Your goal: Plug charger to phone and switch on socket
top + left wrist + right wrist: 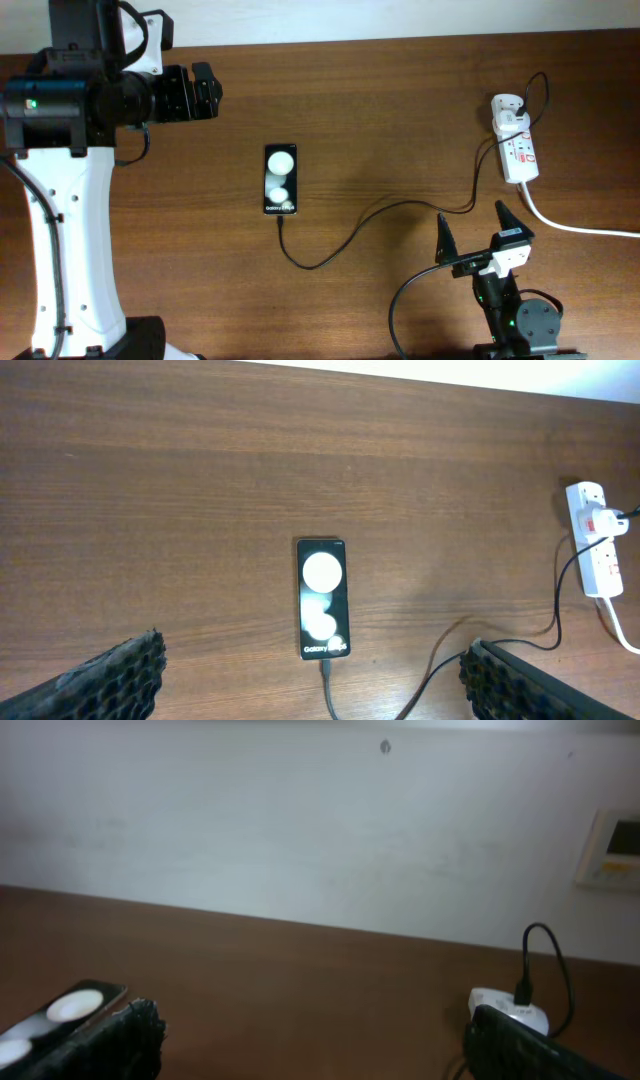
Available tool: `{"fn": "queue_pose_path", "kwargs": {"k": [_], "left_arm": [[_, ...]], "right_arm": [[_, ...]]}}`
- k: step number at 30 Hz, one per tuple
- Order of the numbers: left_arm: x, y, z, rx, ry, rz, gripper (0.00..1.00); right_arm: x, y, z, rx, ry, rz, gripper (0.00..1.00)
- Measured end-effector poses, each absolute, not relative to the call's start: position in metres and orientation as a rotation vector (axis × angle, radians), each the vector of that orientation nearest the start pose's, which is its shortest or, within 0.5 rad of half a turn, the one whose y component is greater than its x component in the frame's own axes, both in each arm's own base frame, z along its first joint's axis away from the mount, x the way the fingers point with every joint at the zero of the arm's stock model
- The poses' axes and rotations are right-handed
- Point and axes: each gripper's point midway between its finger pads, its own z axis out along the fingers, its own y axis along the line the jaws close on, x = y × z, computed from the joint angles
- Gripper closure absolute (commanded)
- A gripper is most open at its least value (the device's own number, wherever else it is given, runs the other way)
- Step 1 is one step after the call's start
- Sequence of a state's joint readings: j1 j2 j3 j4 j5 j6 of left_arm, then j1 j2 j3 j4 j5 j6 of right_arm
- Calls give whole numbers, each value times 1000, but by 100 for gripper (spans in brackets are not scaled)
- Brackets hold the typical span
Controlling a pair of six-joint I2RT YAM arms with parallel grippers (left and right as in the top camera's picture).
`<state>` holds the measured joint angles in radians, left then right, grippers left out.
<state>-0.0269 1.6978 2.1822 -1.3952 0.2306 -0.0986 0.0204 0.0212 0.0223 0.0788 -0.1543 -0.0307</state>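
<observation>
The black phone (281, 180) lies flat mid-table, its screen lit with two white blobs. The charger (400, 206), a thin black cable, curves from the phone's near end across to the white socket (517, 147) at the right, where its plug head sits in the far end. In the left wrist view the connector tip (327, 675) meets the bottom edge of the phone (323, 600). My left gripper (210, 90) hangs open, up and left of the phone. My right gripper (472, 230) stands open just in front of the socket, empty.
A thick white cord (580, 228) runs from the socket off the right edge. The left arm's white body (70, 250) fills the left side. The right arm's base (520, 320) sits at the front. A pale wall (300, 820) rises behind the table.
</observation>
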Motion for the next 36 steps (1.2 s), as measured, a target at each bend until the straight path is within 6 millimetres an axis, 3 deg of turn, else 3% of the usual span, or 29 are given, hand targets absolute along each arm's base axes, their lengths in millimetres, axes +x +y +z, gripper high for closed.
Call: {"fn": "queue_pose_path", "kwargs": {"k": [3, 6, 7, 30, 32, 36], "left_arm": [[389, -50, 352, 10, 2479, -340, 1], [389, -50, 352, 9, 2479, -340, 1], [389, -50, 352, 10, 2479, -340, 1], [383, -45, 347, -8, 2511, -304, 1], [378, -43, 348, -13, 2515, -290, 1], [346, -40, 364, -10, 2457, -274, 1]], "right_arm": [[244, 31, 190, -161, 1510, 110, 1], [244, 31, 162, -158, 1623, 119, 1], [244, 31, 161, -157, 1626, 120, 1], [244, 31, 161, -156, 1627, 121, 1], [244, 31, 161, -156, 1627, 122, 1], [244, 31, 161, -156, 1627, 121, 1]]}}
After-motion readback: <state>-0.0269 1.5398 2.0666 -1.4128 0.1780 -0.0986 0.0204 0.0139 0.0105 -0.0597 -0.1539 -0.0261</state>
